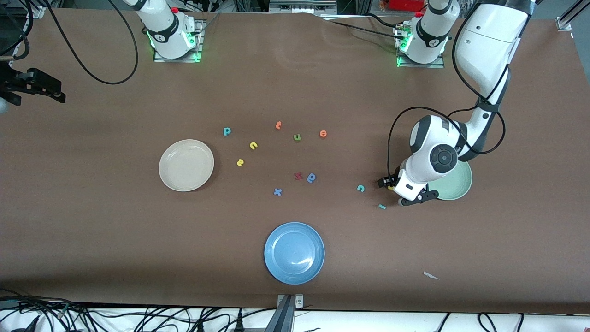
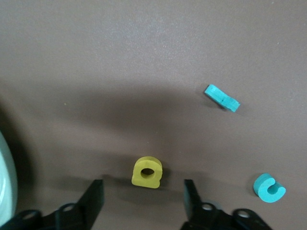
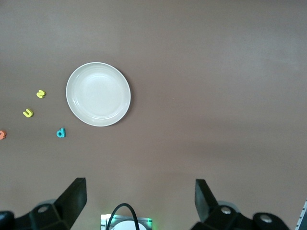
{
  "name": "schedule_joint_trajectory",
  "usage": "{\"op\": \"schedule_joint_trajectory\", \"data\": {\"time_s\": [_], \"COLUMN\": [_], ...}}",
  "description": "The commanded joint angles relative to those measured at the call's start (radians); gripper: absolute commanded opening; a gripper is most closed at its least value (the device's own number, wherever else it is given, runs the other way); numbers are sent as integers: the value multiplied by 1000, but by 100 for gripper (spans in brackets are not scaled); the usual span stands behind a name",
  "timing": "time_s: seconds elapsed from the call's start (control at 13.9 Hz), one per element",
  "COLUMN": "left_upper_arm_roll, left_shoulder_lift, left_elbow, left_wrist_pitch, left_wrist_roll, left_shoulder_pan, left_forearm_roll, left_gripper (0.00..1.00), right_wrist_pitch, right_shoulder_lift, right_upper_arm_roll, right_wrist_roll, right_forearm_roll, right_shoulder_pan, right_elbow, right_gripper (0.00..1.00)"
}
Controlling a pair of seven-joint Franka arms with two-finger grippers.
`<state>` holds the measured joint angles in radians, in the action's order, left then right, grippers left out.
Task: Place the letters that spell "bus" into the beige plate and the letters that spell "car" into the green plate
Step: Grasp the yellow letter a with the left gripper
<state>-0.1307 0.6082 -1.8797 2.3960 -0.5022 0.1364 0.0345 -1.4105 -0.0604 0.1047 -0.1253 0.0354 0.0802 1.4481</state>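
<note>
Brown tabletop (image 1: 92,221), front view: the left gripper (image 1: 391,184) hangs low beside the pale green plate (image 1: 461,186); the right arm waits. Left wrist view: fingers (image 2: 93,199) apart, straddling the yellow foam a (image 2: 147,172); teal c (image 2: 269,188) and r (image 2: 221,97) near. Right wrist view: the right gripper (image 3: 139,199), fingers spread, well away from the beige plate (image 3: 98,94).

The brown surface (image 1: 115,221) looks matt and faintly grainy, like felt or paper. The small yellow foam letter a (image 2: 147,172) looks soft and dull, as does the teal foam c (image 2: 269,187). The round blue plate (image 1: 276,265) shines glossily; the round cream-beige plate (image 3: 98,94) has a softer sheen.
</note>
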Motion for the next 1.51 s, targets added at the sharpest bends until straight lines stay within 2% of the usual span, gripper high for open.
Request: {"op": "schedule_joint_trajectory", "data": {"time_s": [0.0, 0.22, 0.43, 0.5, 0.65, 1.01, 1.22, 1.44], "left_upper_arm_roll": [8, 8, 8, 8, 8, 8, 13, 13], "left_shoulder_lift": [21, 27, 27, 27, 27, 7, -68, -134], "left_elbow": [14, 16, 16, 17, 17, 37, 53, 57], "left_wrist_pitch": [2, 2, 2, 2, 2, -17, -139, -283], "left_wrist_roll": [-22, -24, -24, -30, -32, -29, 5, 132], "left_shoulder_pan": [11, 12, 12, 12, 12, 8, -9, -76], "left_forearm_roll": [-30, -30, -30, -30, -30, -30, -31, -31], "left_gripper": [67, 63, 36, 25, 12, 9, 8, 8], "right_wrist_pitch": [10, 7, 8, 10, 10, -5, -7, -28], "right_shoulder_lift": [1, 1, 2, 1, 4, -1, -9, -41], "right_upper_arm_roll": [-3, -2, -3, -3, 0, -2, -3, -25], "right_wrist_roll": [6, 6, 6, 6, 41, 56, 49, 59], "right_forearm_roll": [6, 3, 11, 9, 6, 6, -6, -41], "right_shoulder_pan": [-4, -4, -1, -2, -4, 3, 6, 32], "right_elbow": [-8, -9, -9, -11, -11, -9, -3, -11], "right_gripper": [100, 100, 100, 100, 100, 100, 100, 100]}}
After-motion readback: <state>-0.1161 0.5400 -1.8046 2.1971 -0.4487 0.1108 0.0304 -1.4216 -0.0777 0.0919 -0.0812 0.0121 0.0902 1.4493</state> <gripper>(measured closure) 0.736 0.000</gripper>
